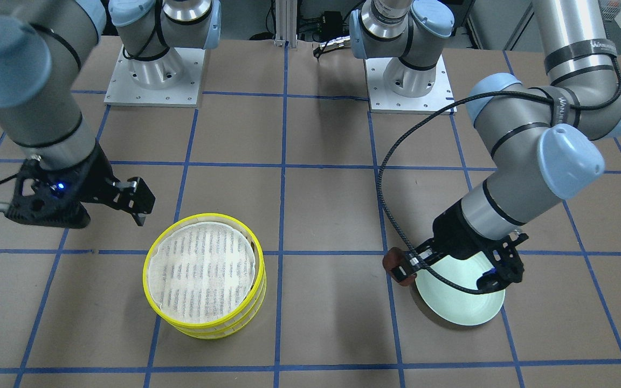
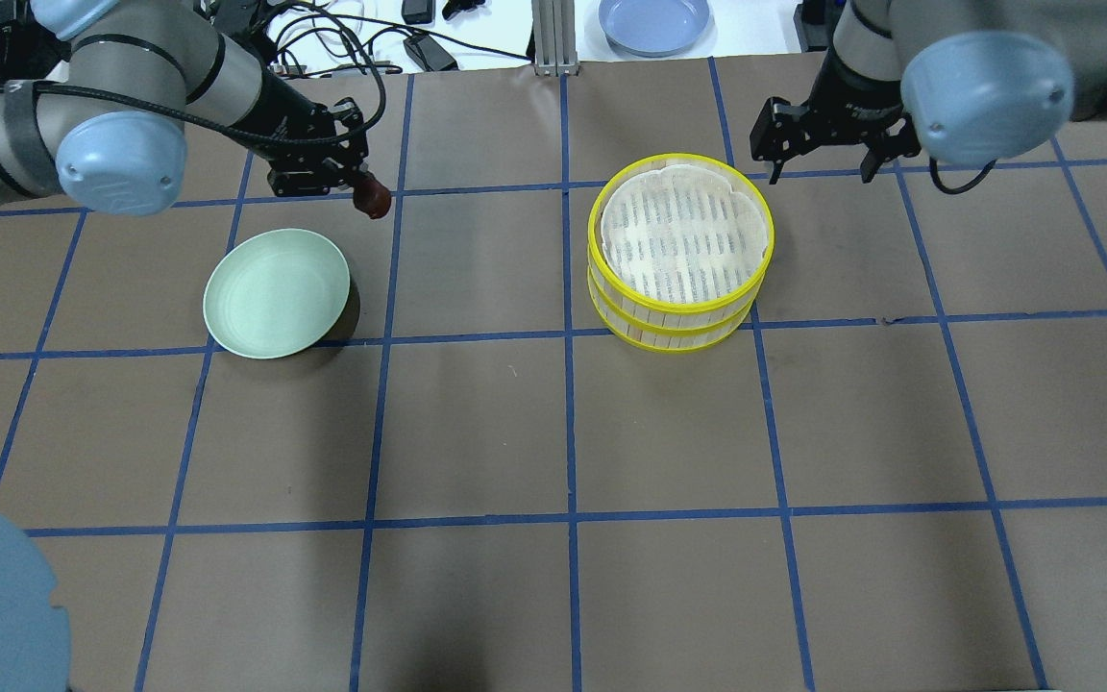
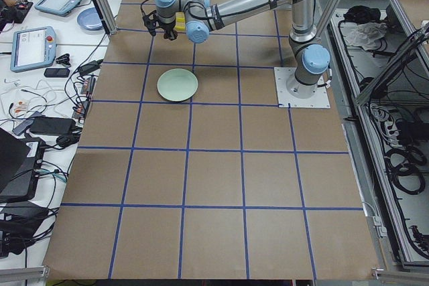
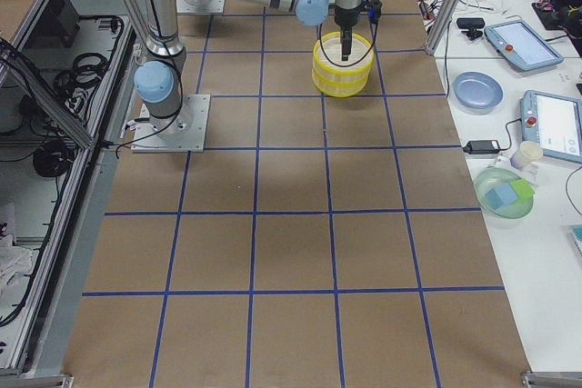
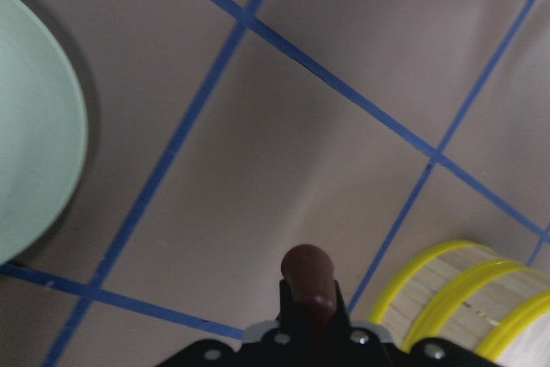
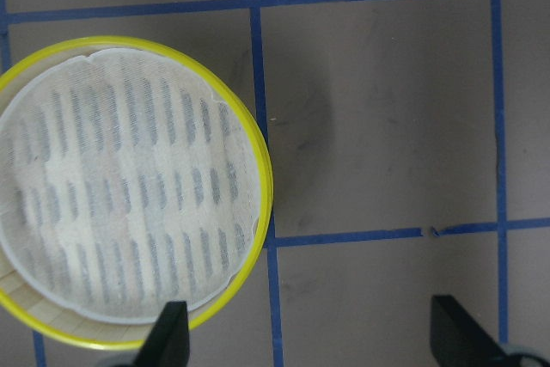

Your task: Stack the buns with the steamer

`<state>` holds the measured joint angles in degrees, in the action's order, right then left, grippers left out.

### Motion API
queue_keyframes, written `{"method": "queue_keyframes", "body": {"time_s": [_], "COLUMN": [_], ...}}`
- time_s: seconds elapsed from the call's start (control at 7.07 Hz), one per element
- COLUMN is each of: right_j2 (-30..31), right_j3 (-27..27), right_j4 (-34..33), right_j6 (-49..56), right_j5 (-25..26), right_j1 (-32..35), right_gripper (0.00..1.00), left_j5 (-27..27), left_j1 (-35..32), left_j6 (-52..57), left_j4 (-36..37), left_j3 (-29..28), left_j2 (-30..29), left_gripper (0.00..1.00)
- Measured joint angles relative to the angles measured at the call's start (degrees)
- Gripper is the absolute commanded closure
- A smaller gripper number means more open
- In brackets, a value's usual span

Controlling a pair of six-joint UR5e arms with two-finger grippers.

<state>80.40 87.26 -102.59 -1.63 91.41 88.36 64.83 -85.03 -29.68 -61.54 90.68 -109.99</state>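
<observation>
My left gripper [image 2: 361, 190] is shut on the dark reddish-brown bun [image 2: 374, 198], held above the table just to the right of the pale green plate [image 2: 275, 293]. The plate is bare. The bun also shows in the left wrist view [image 5: 309, 274] and in the front view [image 1: 398, 267]. The yellow steamer [image 2: 674, 325], two tiers stacked with a white liner [image 2: 678, 231] on top, stands to the right. My right gripper [image 2: 821, 168] is open and empty, hovering past the steamer's far right side; its fingertips [image 6: 172, 337] show in the right wrist view. The cream-yellow bun is out of view.
A blue plate [image 2: 654, 21] lies on the white bench beyond the table's far edge. The two arm bases [image 1: 154, 75] [image 1: 410, 81] stand at the robot's side. Blue tape lines divide the brown table into squares.
</observation>
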Motion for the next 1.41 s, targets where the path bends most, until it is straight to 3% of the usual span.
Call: {"method": "queue_keyframes", "body": {"time_s": [0.42,0.85,0.99,1.13,1.27,1.41], "right_j2": [7.44,10.14,10.56,10.79,10.84,10.82], "right_j3": [-4.11,-4.01,-3.82,-3.56,-3.27,-3.06], "right_j4": [8.06,12.63,13.72,14.84,15.63,15.82], "right_j6": [0.66,1.87,1.81,1.65,1.56,1.45], "right_j5": [-0.22,-0.67,-0.95,-1.2,-1.3,-1.43], "right_j1": [1.87,2.75,2.82,2.85,2.87,2.87], "right_gripper": [0.0,0.0,0.0,0.0,0.0,0.0], "left_j5": [-7.91,-10.95,-11.17,-11.09,-10.87,-10.7], "left_j1": [-9.43,-15.16,-16.3,-17.45,-18.31,-18.72], "left_j6": [-19.47,-24.26,-24.77,-24.97,-25.06,-25.24], "left_j4": [10.01,17.74,19.37,20.25,20.66,20.79], "left_j3": [0.03,0.27,0.35,0.36,0.37,0.36], "left_j2": [-2.16,-6.38,-8.02,-9.22,-9.83,-10.05], "left_gripper": [1.0,1.0,0.53,0.13,0.02,0.0]}}
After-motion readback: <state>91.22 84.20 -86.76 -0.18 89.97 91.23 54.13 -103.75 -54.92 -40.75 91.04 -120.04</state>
